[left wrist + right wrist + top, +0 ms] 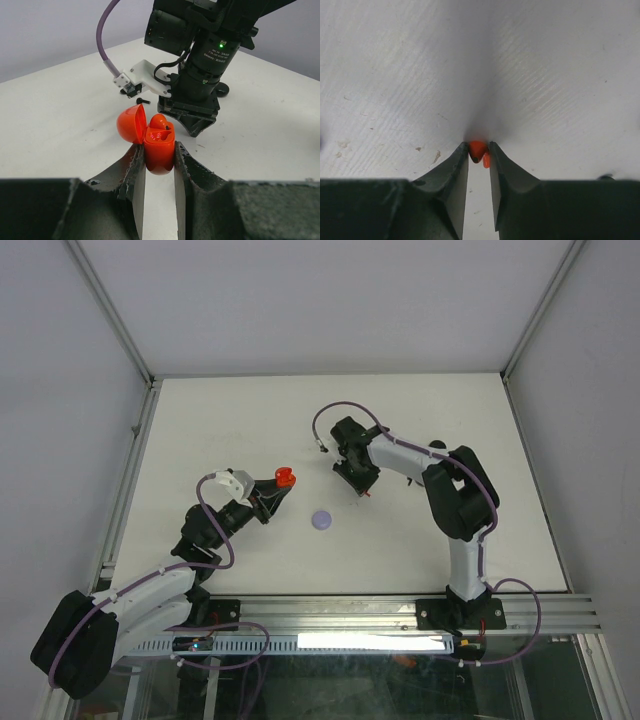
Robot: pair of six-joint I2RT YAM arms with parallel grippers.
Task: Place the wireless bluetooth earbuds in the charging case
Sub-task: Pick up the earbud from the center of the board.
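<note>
At 7 o'clock in the top view, the left arm (150,590) starts low on the white table (200,410). It reaches up toward the middle, bent at the elbow, with a purple cable (199,502) looped along it. The left gripper (272,492) is clamped tight on the charging case (159,150). The case is a shiny red plastic egg shape, and it stands upright between the 2 rough black fingers (131,175). Its round lid (131,124) is flipped open toward 9 o'clock. 1 red earbud (159,121) sits inside the case. Near the case, toward 5 o'clock, a flat round lilac disc (321,520) lies on the table.

Further right, the right arm (455,495) rises from 5 o'clock and folds over. It points the right gripper (358,480) straight down at the table, near the middle. In the left wrist view, the black round camera part (210,60) on that arm has small white writing and a green dot of light (220,44). The letters are too small to read. Under the gripper lies a second red earbud (477,149), smooth and shaped like a comma. It rests on the scratched, speckled table top between the 2 dark wedge fingertips (452,167). They stand close on both sides of it, at 9 and 3 o'clock, and I cannot tell if they squeeze it.
</note>
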